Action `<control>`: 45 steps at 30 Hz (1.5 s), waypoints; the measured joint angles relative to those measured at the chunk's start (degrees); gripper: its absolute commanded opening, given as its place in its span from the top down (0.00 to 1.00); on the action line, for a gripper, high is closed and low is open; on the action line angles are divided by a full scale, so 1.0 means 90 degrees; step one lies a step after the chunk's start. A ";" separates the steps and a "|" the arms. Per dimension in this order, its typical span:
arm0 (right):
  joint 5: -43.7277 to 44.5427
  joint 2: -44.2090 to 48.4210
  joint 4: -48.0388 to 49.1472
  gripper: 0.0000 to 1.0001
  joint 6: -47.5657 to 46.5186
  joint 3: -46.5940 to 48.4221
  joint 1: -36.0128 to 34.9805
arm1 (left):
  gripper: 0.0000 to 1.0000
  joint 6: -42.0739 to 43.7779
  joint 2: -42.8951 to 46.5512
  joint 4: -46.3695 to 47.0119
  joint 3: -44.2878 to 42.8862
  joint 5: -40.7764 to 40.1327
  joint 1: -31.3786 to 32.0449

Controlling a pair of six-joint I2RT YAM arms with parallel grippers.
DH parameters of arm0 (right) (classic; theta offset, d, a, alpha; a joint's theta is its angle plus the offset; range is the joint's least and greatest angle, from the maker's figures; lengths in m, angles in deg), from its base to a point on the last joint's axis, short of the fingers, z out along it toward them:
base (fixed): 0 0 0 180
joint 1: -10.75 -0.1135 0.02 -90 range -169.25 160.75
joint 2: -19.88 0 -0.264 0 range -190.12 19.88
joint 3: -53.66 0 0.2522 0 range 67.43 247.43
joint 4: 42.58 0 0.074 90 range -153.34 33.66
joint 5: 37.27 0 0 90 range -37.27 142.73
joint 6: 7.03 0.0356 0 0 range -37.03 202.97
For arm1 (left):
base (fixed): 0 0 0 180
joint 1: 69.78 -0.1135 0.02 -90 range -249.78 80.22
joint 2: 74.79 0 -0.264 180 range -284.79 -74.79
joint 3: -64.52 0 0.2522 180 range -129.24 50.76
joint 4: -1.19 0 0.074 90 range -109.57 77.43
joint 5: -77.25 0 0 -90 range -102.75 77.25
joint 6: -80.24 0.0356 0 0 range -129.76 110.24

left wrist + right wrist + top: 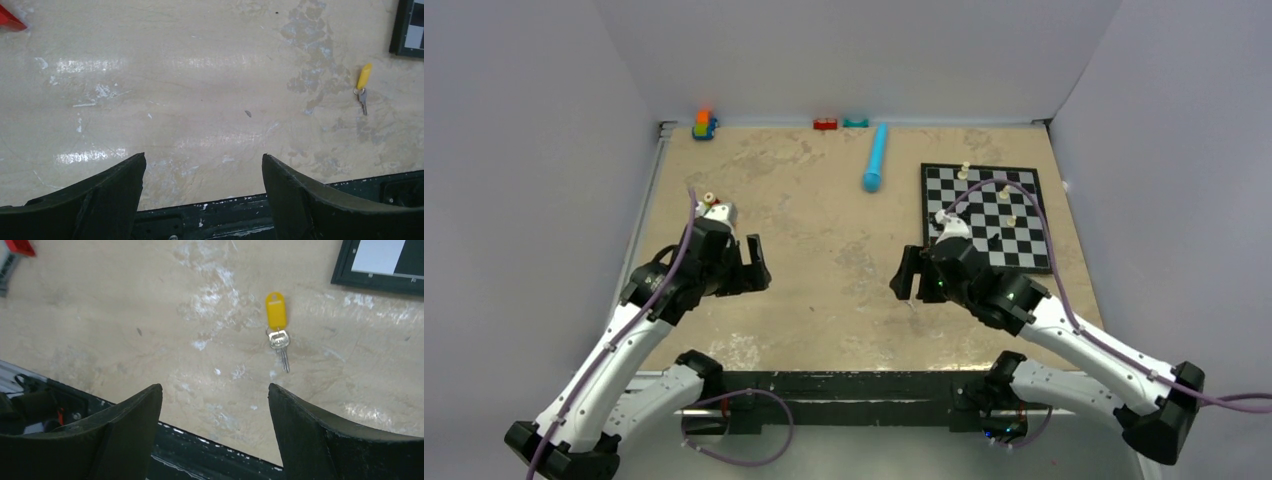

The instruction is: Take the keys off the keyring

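Observation:
The keys (279,342) lie flat on the beige table: a yellow plastic tag (275,310) joined to a short silver key. The keyring (272,331) is a tiny silver loop at that joint and is hard to make out. The set also shows at the right of the left wrist view (363,85), and as a speck in the top view (911,303). My right gripper (215,386) is open and empty, and hovers just short of the keys. It also shows in the top view (909,272). My left gripper (204,156) is open and empty, far to the left of them (754,263).
A chessboard (989,215) with several pieces lies at the right, its corner close to the keys (380,265). A light-blue cylinder (876,157) lies at the back middle. Toy blocks (705,124) and small red (825,124) and teal (856,122) pieces line the back wall. A black rail (844,385) runs along the near edge.

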 measured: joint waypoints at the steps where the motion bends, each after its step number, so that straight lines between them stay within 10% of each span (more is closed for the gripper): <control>1: 0.0068 -0.0029 0.0010 0.22 0.0097 -0.0112 -0.0158 | 0.12 0.0036 0.0015 0.0034 0.0005 0.0100 0.0000; 45: 0.2011 -0.4755 -0.0024 0.52 0.0413 0.1314 -0.0216 | 0.20 0.0182 0.0117 0.0391 0.0240 0.0546 0.0245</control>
